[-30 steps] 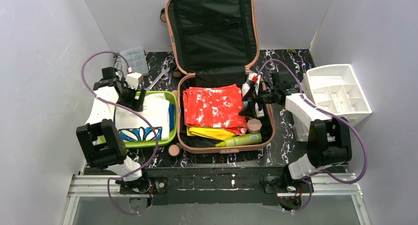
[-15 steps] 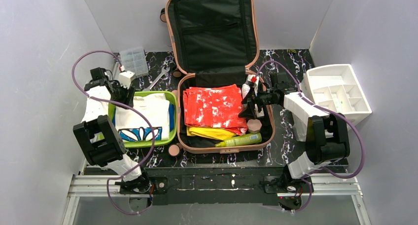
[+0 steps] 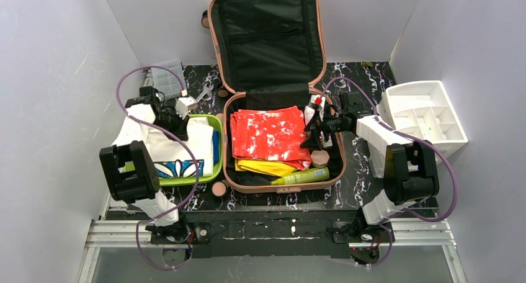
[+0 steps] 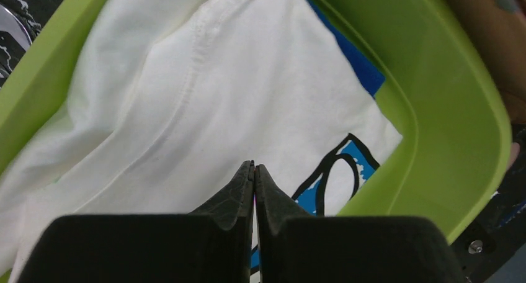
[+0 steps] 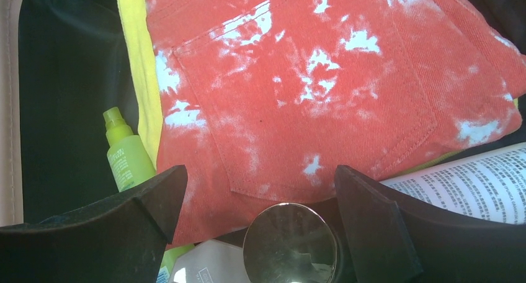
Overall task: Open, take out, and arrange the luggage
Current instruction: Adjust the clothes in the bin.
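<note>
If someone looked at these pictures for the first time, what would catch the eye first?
The salmon-pink luggage draws the eye first: it lies open in the middle of the table, its lid raised toward the back, with a red-and-white garment folded on top inside. Just left of it, a lime-green tray holds a white T-shirt with a blue print.

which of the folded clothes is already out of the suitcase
The white shirt with the blue print, lying in the lime-green tray. The red-and-white garment and the yellow one under it lie in the open luggage.
</note>
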`<state>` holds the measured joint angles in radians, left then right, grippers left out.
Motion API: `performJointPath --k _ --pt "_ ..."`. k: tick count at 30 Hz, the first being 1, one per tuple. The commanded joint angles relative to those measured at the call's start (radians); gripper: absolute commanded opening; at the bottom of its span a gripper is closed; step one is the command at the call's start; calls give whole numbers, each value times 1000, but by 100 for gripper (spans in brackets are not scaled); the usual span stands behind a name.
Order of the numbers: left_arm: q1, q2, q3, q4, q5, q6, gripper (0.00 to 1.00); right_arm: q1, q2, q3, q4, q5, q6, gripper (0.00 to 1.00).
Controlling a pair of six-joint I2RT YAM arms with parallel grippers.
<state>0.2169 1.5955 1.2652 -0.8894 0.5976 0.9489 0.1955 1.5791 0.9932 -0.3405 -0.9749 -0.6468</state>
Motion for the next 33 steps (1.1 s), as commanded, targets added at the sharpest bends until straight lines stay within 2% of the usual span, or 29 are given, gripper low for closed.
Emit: performJointPath --k 1,6,13,24,28,30,33 --pt "-27 64 0 89 -122 -101 0 -5 9 27 -5 -31 -31 98" --pt "-28 114 -48 298 -314 -223 0 -5 6 31 -23 -43 -50 98" --pt "-33 171 -80 408 -426 -301 0 -5 0 35 -32 -57 -57 98" --pt "-34 119 -106 556 -658 -411 0 -5 -4 36 -36 -61 -60 98" --pt "-34 83 -100 528 -604 -440 0 -5 -10 35 -37 -61 -59 98" --pt "-35 40 -92 485 -480 -441 0 -5 -10 35 -37 -61 -60 98" --pt "-36 -41 -95 446 -326 -441 6 -5 -8 36 -37 -62 -61 98"
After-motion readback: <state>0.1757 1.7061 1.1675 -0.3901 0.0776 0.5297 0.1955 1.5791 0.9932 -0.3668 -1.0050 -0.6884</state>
